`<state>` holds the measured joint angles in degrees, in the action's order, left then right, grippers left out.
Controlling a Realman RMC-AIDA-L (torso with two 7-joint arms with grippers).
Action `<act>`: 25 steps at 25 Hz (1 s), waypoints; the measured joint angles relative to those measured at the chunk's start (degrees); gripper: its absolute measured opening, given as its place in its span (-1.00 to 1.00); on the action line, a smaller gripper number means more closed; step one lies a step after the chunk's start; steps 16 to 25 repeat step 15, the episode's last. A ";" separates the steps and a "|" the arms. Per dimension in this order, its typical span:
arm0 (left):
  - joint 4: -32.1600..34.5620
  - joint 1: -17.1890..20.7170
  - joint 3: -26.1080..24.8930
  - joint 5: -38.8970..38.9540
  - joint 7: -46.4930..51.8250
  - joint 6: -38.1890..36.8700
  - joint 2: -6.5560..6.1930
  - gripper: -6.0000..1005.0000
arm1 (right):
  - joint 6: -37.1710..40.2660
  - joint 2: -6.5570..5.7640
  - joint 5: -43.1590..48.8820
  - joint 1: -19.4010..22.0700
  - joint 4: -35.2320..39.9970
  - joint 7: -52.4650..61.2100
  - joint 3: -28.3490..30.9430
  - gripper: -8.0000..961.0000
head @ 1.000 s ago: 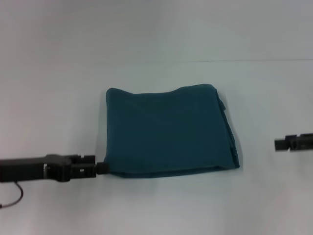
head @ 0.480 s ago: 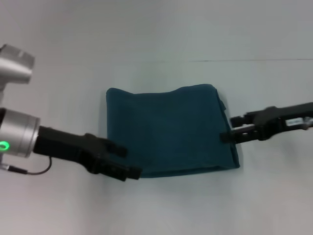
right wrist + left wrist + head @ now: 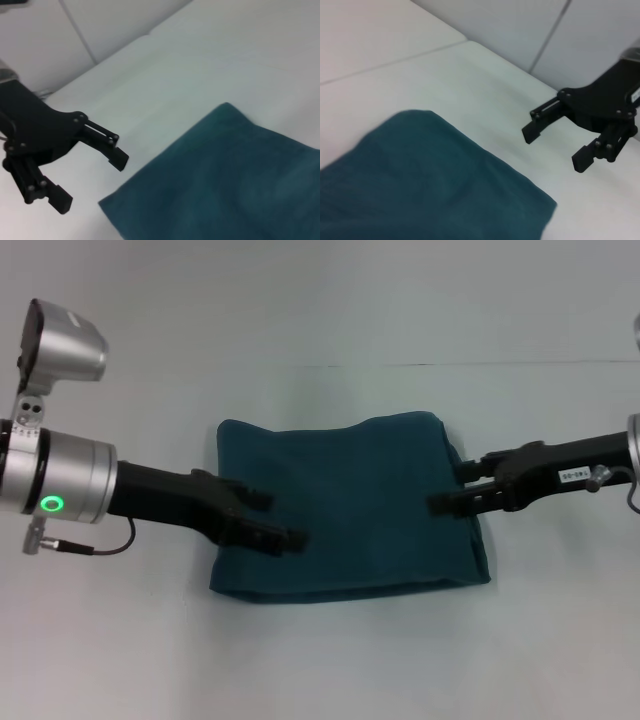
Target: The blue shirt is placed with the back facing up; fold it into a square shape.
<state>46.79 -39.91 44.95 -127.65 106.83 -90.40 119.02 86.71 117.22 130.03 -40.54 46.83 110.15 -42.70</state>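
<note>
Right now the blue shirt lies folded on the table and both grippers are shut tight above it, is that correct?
Not quite. The blue shirt lies folded, but the left gripper and right gripper are open; each wrist view shows the other's fingers spread apart.

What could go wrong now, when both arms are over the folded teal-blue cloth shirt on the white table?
1. The left gripper and right gripper, both with open fingers, hover above the folded teal-blue cloth shirt. If either dips or drags, it may pull the layers open and spoil the near-square shape.

2. The grippers point toward each other across the shirt, so moving further inward could lead to a collision.

3. The shirt's right edge shows loose layers, which a passing finger might catch.
</note>
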 joint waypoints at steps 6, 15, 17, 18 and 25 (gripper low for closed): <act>0.14 0.34 0.09 -0.08 -0.33 0.56 0.36 0.89 | 0.61 -0.11 -0.58 1.43 -0.23 -0.46 0.39 0.83; 0.73 2.29 -0.40 0.45 -0.65 2.66 1.29 0.89 | -1.89 0.03 -4.80 3.59 -0.75 -1.98 0.67 0.83; 0.73 2.29 -0.40 0.45 -0.65 2.66 1.29 0.89 | -1.89 0.03 -4.80 3.59 -0.75 -1.98 0.67 0.83; 0.73 2.29 -0.40 0.45 -0.65 2.66 1.29 0.89 | -1.89 0.03 -4.80 3.59 -0.75 -1.98 0.67 0.83; 0.73 2.29 -0.40 0.45 -0.65 2.66 1.29 0.89 | -1.89 0.03 -4.80 3.59 -0.75 -1.98 0.67 0.83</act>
